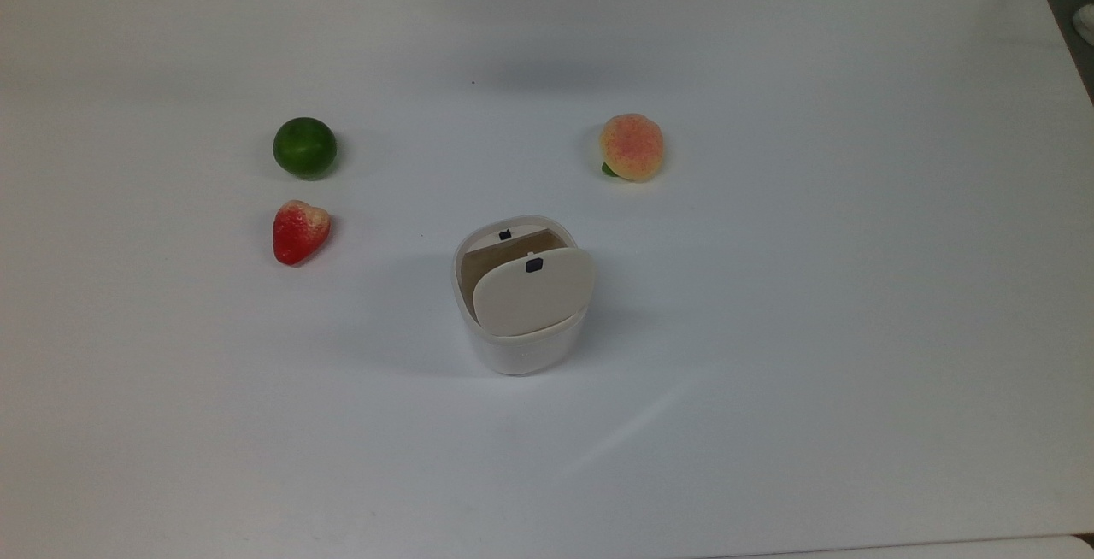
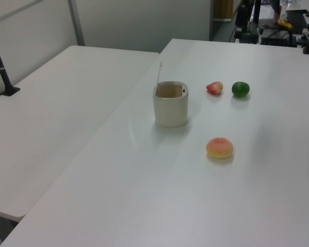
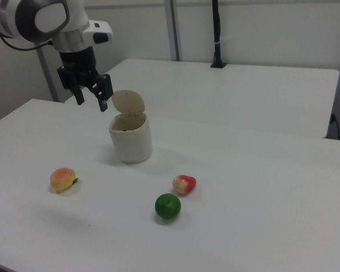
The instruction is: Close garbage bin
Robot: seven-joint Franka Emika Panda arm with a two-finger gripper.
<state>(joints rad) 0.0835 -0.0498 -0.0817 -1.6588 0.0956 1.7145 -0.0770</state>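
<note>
Nearest in the right view, a lime point(image 3: 168, 206) and strawberry point(image 3: 184, 184) are seen on the white desk point(image 3: 260, 187). Behind them the garbage bin point(image 3: 130, 137) is set mid-desk, its cream lid point(image 3: 128, 102) raised upright. High up, the claw point(image 3: 89, 94) is held spread and empty, just to the right view's left of that lid.

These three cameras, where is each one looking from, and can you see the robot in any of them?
Top view: high above the table, looking steeply down on the garbage bin, lid raised.
Left view: low beside the table, looking across; the bin sits left of the strawberry and lime.
Right view: from the opposite side, with the robot's arm and open hand hanging up left of the lid.
Shared: all three show the bin, peach, strawberry and lime.
</note>
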